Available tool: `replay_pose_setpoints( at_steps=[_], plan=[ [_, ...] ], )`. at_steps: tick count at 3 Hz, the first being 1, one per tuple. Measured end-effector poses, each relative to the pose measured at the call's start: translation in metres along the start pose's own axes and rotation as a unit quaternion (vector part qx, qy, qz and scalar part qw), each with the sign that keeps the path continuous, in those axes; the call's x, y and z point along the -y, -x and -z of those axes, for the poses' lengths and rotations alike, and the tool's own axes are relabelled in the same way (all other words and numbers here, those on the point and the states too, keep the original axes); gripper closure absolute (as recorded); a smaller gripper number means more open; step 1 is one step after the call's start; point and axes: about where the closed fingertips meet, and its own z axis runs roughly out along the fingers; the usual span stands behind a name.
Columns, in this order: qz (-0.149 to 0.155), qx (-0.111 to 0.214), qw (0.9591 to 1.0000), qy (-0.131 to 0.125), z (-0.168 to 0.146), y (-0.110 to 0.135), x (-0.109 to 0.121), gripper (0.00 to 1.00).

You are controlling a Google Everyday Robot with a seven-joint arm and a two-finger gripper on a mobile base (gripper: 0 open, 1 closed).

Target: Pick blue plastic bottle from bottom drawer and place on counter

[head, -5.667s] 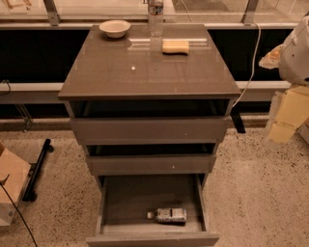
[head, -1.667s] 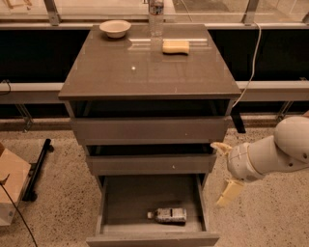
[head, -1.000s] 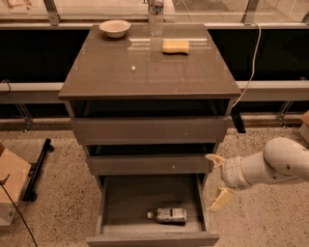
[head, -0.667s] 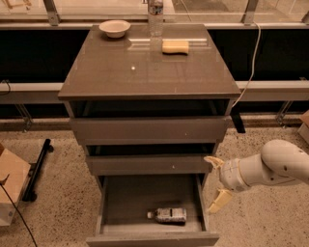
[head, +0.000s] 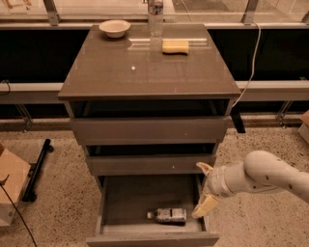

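Observation:
The blue plastic bottle (head: 167, 215) lies on its side in the open bottom drawer (head: 126, 201), cap to the left, near the drawer's front. My gripper (head: 204, 189) is at the drawer's right wall, just right of and slightly above the bottle, apart from it. Its two cream fingers are spread open and hold nothing. The white arm reaches in from the right. The counter (head: 145, 67) is the cabinet's glossy grey-brown top.
On the counter's far edge stand a white bowl (head: 114, 27), a tall clear water bottle (head: 155, 14) and a yellow sponge (head: 175, 46). The two upper drawers are slightly pulled out. A cardboard box (head: 9, 185) sits on the floor at left. A white cable hangs at right.
The arm has come down from the upper right to the bottom drawer's right side and crept left toward the bottle. The bottle has not moved.

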Motion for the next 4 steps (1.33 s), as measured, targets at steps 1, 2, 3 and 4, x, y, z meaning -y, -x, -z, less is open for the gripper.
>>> replay_pose_setpoints(
  at_steps=[1,2,3,4],
  plan=[
    [-0.023,0.008,0.9997,-0.006,-0.043,-0.021,-0.004,0.00],
    [-0.038,0.026,0.9990,-0.001,-0.070,-0.037,-0.007,0.00],
    [-0.052,0.042,0.9977,0.016,-0.105,-0.056,-0.008,0.00],
    [-0.052,0.042,0.9976,0.016,-0.106,-0.056,-0.009,0.00]
  ],
)
